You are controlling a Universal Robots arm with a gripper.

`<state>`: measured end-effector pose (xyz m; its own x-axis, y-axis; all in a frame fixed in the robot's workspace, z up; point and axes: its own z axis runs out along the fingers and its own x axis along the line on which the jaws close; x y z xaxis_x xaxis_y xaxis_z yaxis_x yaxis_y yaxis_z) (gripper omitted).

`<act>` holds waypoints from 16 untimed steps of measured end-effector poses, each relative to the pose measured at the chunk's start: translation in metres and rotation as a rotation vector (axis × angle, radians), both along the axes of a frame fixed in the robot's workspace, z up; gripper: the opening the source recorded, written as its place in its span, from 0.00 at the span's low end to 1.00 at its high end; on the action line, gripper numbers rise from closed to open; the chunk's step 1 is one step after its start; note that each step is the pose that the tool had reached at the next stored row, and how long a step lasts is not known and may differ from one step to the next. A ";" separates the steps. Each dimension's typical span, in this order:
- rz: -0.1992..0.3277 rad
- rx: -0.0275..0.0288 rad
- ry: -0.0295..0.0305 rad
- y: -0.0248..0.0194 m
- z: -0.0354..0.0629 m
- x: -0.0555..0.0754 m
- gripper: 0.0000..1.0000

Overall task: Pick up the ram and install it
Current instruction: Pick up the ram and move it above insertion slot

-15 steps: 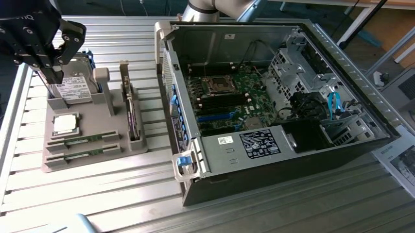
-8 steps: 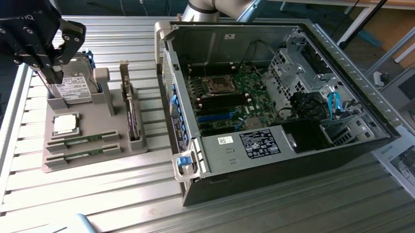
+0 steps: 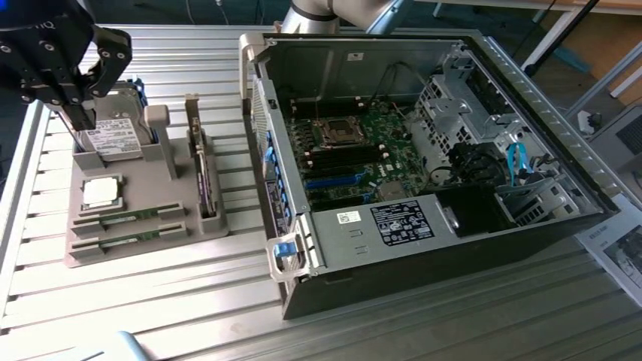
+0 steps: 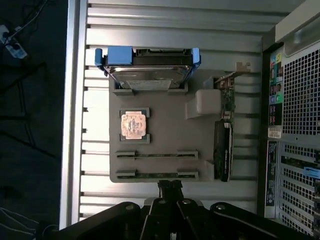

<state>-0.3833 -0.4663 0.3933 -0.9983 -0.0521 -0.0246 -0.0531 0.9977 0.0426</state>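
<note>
clearly, wrist view: jaws closed, empty; ram (image 4: 156, 175) in tray (image 4: 170, 131)

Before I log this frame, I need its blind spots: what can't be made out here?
Motherboard slots, exterior view: too small and dark to tell which are free.
Ram sticks, wrist view: seen edge-on, chips unreadable.
Hard drive, exterior view: partly behind the claw; contact unclear.
Computer case, wrist view: cut by the picture's edge, interior hidden.
</note>
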 end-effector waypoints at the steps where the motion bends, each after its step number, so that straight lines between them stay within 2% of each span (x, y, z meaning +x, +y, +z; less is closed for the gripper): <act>1: 0.026 0.0000 0.0000 0.0000 0.0000 0.000 0.10; 4: 0.101 -0.0001 0.0000 0.0000 0.0000 0.000 0.10; 8: 0.171 0.0000 0.0000 0.0000 0.0000 0.000 0.10; 16: 0.385 0.0000 0.0000 0.0000 -0.0002 0.000 0.10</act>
<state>-0.3833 -0.4663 0.3931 -0.9058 -0.4230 -0.0246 -0.4237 0.9048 0.0426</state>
